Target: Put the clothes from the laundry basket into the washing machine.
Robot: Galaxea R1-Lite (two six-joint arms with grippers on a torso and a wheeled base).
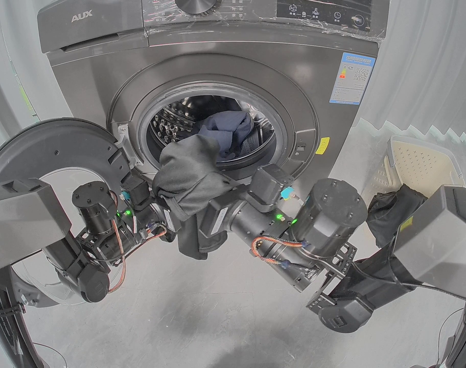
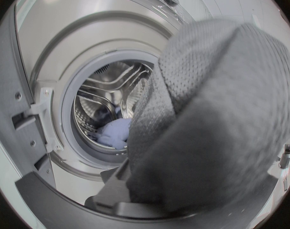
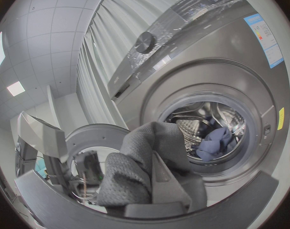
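Jaws: right gripper (image 3: 157,191) clenched on dark grey knit garment (image 1: 189,172); left gripper (image 2: 132,194) buried under its cloth, state cannot tell. Garment hangs at washing machine (image 1: 315,77) port, tail dangling below. Judged light, limp, non-slippery; grip bunched folds, not hem.

A grey garment (image 1: 187,175) drapes over the washing machine's (image 1: 315,77) drum mouth (image 1: 280,129) from 6 to 9 o'clock; the arc from 10 to 4 is open, blue clothes (image 1: 228,129) heaped inside, door (image 1: 54,144) swung wide at 9.
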